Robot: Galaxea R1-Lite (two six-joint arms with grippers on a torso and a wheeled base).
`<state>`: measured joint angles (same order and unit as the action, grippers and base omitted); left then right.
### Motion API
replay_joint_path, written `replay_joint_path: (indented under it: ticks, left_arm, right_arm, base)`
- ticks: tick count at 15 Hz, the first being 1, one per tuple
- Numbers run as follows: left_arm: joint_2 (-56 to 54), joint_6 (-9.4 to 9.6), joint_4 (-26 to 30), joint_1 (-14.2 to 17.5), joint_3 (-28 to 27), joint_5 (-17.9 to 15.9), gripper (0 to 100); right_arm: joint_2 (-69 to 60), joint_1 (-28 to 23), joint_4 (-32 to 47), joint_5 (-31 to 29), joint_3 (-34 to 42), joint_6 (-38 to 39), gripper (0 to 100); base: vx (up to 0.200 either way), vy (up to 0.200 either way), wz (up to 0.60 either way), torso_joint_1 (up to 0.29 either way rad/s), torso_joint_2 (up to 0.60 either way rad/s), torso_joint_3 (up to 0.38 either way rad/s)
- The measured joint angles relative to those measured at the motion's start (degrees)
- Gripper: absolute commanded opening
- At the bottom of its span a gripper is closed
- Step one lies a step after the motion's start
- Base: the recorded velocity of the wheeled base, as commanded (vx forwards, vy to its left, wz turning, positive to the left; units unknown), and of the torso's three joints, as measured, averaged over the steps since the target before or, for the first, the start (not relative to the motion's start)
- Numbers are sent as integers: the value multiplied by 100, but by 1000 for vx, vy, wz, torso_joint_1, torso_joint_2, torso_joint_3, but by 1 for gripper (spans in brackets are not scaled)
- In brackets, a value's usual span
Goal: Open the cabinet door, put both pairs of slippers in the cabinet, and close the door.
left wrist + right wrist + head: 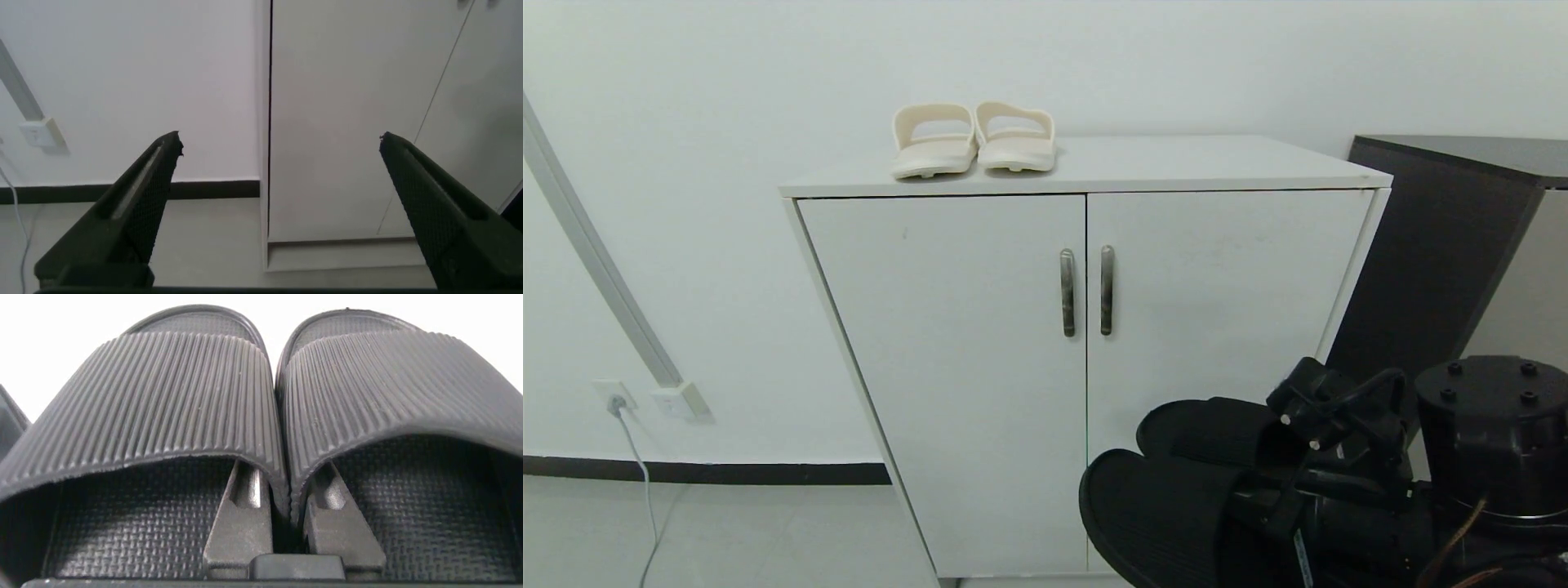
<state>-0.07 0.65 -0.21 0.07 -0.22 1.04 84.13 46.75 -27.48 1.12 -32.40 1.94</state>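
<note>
Black pair first, the nearest thing: who has it?

— The right end effector (286, 531) does. It is clenched on the black slippers (1176, 482), its fingers (241, 527) tucked under the ribbed straps and pinching the two inner sides together. The pair hangs low in front of the right door (1225, 327), near its lower part, soles side by side.

— And the other arm?

— The left end effector (280, 143) is released, its jaws spread wide and holding nothing. It faces the cabinet's (947, 367) left edge, with bare wall and floor (727, 531) open beside it.

— Any room at the doors?

— Both are shut, meeting at the middle seam, with the two handles (1067, 292) upright just either side of it. A dark cabinet (1437, 245) stands close against the right side. On the left, a wall socket (613, 396) and its cable sit well away from the doors.

— Farthest back?

— The cream slippers (974, 139) lie on the cabinet top (1217, 163), left of centre, touching each other near the front edge, well above the held pair.
</note>
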Motion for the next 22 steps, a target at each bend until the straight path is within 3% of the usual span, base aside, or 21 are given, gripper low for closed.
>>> replay_joint_path:
  ticks: [3, 4, 6, 7, 10, 12, 16, 22]
  left_arm:
    - [15, 30, 7, 0, -38, 2, 100]
    - [32, -43, 41, 0, -167, 5, 100]
    - [266, -324, 239, -23, -942, -46, 100]
    - [503, -377, 313, -48, -1334, -126, 100]
    - [1365, -276, 417, -93, -1771, -806, 100]
    - [1964, -254, 59, -108, -1813, -1289, 100]
    - [3111, -272, -916, -268, -1808, -1899, 100]
    - [4762, -597, -2541, -1330, -1877, -1940, 100]
  right_arm:
    - [0, 11, -139, 0, 60, -2, 0]
    - [5, 11, -185, 2, 73, -2, 0]
    - [21, 11, -187, 5, 99, -9, 0]
    - [27, 11, -187, 5, 104, -9, 0]
    - [33, 16, -255, 7, 112, -9, 0]
    - [40, 54, -262, 2, 118, -9, 0]
    - [40, 106, -262, 0, 123, -9, 0]
    - [44, 123, -263, -6, 118, -9, 0]
  base:
    - [0, 0, 0, -10, 45, 50]
    - [0, 0, 0, 0, 0, 0]
    - [0, 0, 0, 0, 0, 0]
    - [0, 0, 0, 0, 0, 0]
    - [0, 0, 0, 0, 0, 0]
    - [0, 0, 0, 0, 0, 0]
    - [0, 0, 0, 0, 0, 0]
    - [0, 0, 0, 0, 0, 0]
